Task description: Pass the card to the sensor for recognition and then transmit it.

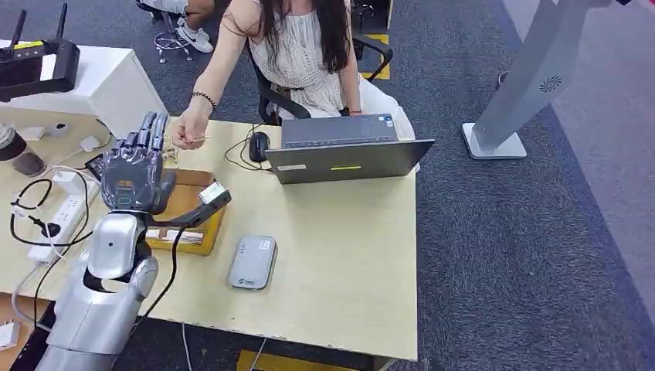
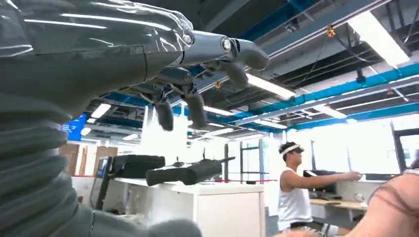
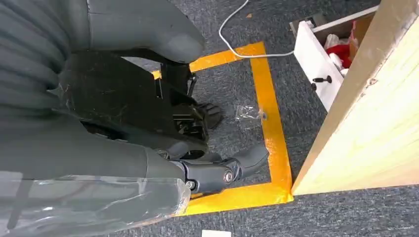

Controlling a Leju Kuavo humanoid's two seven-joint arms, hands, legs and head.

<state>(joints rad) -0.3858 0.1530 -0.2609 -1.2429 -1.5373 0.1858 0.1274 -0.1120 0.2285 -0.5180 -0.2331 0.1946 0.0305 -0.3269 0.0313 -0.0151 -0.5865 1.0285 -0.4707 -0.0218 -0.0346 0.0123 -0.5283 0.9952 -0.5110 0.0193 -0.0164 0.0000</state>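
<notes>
Raised over the tabletop (image 1: pixel 340 255), left hand (image 1: pixel 135 166) points its fingers forward, spread and empty — the card (image 1: pixel 191 140) is pinched in a person's hand (image 1: pixel 185 131) just beside it. Right hand (image 3: pixel 148 128) hangs low, fingers loosely apart.

A pale wooden surface (image 1: pixel 340 255) is set on dark grey carpet (image 1: pixel 525 255), where yellow tape (image 3: pixel 269 113) is laid in a square. A white cabinet (image 1: pixel 116 85) stands beside it — a grey stand (image 1: pixel 525 85) well apart. Overhead, blue beams (image 2: pixel 346 84) and strip lights (image 2: pixel 375 39) are seen.
</notes>
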